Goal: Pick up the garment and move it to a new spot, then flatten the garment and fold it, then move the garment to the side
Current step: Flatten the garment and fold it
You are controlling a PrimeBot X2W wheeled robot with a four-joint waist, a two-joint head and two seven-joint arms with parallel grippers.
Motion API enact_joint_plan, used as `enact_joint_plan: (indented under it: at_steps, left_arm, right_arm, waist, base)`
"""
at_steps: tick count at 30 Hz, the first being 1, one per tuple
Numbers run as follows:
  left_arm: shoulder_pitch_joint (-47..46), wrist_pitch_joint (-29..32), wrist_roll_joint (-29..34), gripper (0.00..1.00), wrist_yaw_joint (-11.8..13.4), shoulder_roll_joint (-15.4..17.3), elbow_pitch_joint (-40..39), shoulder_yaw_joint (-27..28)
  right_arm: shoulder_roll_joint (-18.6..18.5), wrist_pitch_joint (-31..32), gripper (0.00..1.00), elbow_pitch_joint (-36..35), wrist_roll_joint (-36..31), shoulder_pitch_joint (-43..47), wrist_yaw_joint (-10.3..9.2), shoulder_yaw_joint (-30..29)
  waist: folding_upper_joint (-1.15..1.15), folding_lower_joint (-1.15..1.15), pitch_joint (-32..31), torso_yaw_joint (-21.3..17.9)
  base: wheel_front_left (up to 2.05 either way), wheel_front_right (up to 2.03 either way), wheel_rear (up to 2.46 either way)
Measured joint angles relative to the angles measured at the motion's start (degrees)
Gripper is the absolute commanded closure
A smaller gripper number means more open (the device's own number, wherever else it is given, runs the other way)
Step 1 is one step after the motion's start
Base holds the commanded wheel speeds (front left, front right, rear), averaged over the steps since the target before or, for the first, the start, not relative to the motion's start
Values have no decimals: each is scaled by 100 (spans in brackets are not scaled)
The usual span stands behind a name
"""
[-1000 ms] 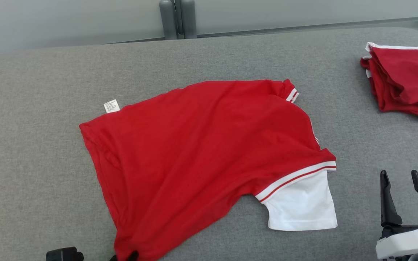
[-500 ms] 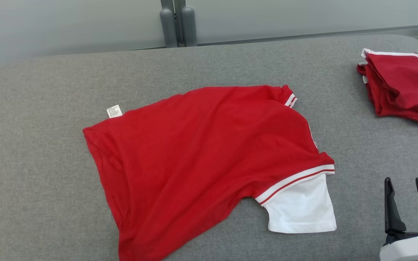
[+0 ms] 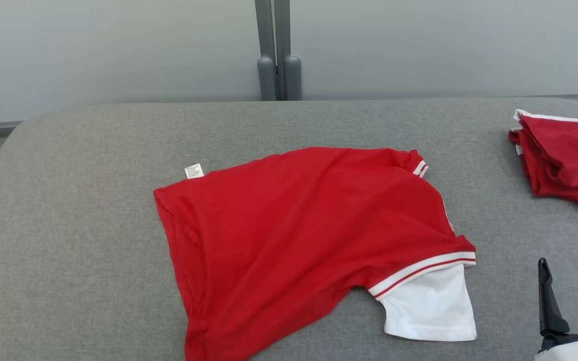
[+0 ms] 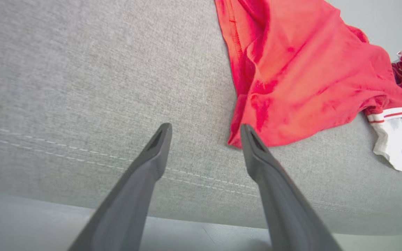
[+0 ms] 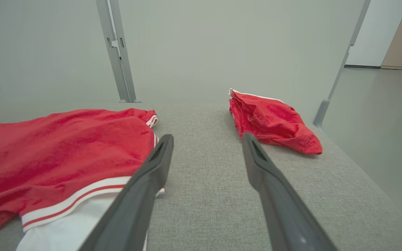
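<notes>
The garment (image 3: 309, 225) is a red shirt lying spread on the grey padded table (image 3: 68, 225), with a white sleeve (image 3: 429, 311) sticking out at its near right and a small white label (image 3: 193, 171) at its far left corner. My left gripper (image 4: 205, 128) is open and empty, hovering over the table's near edge. Its right finger sits just beside the garment's (image 4: 302, 69) near hem corner. My right gripper (image 3: 565, 265) is open and empty to the right of the white sleeve. In the right wrist view it (image 5: 208, 139) points past the garment (image 5: 65, 146).
A second red garment (image 3: 565, 155), folded in a heap, lies at the table's far right corner (image 5: 270, 120). A grey post (image 3: 276, 75) stands behind the table against a pale wall. The table's rounded front edge (image 4: 187, 209) drops off just below my left gripper.
The head camera has tilted up, so the whole picture has slid down and right. The dark left gripper parts at the garment's near hem have left the head view. The garment lies as before.
</notes>
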Motion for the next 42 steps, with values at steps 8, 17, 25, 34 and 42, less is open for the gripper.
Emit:
enact_joint_plan:
  at_steps: [8, 17, 25, 34, 42]
  left_arm:
    - [-243, -649, 645, 0, 176, -30, -237, 374]
    - [-413, -721, 2288, 0, 453, -434, -662, 1068]
    - [-498, -727, 3659, 0, 51, -1226, -604, 1691]
    - [-472, -727, 4321, 0, -530, -1781, -364, 2234]
    - [-133, -736, 4428, 0, -771, -1833, 71, 1901]
  right_arm:
    - [-71, 0, 0, -324, -76, -19, 0, -80]
    - [-98, 0, 0, -481, -141, -63, 0, -115]
    - [-29, 0, 0, -300, -321, -125, 0, -9]
    - [109, -1, 0, -41, -323, -105, 0, 127]
    - [-291, -1, 0, 558, 77, -241, 0, 1156]
  waist:
    - [0, 0, -325, 97]
    - [0, 0, -471, 69]
    - [0, 0, -424, 52]
    - [0, 0, -410, -15]
    - [0, 0, -377, -125]
  base:
    - [0, 0, 0]
    - [0, 0, 0]
    - [0, 0, 0]
    - [0, 0, 0]
    - [0, 0, 0]
